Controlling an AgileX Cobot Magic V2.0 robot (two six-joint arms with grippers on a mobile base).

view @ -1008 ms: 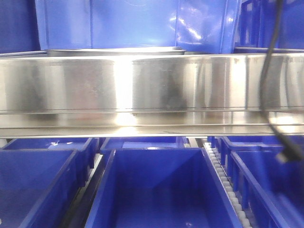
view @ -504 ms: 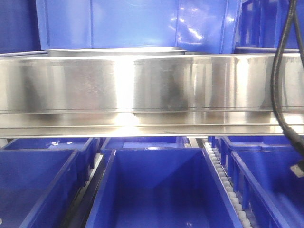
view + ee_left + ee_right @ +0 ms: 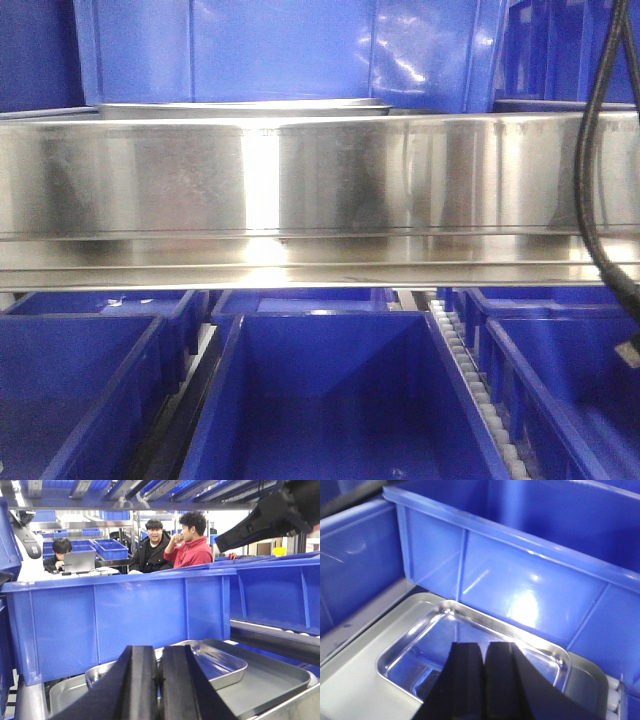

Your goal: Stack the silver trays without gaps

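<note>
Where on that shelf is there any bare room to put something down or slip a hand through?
The flat floor of the small silver tray is bare, as is the big tray to its right in the left wrist view. Behind, the blue bin walls it in closely. Both pincers, left and right, hover shut over the small tray.

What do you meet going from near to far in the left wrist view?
Left gripper, fingers together → small silver tray resting in a larger silver tray → blue bin wall → three people at the back, one at a laptop.
</note>
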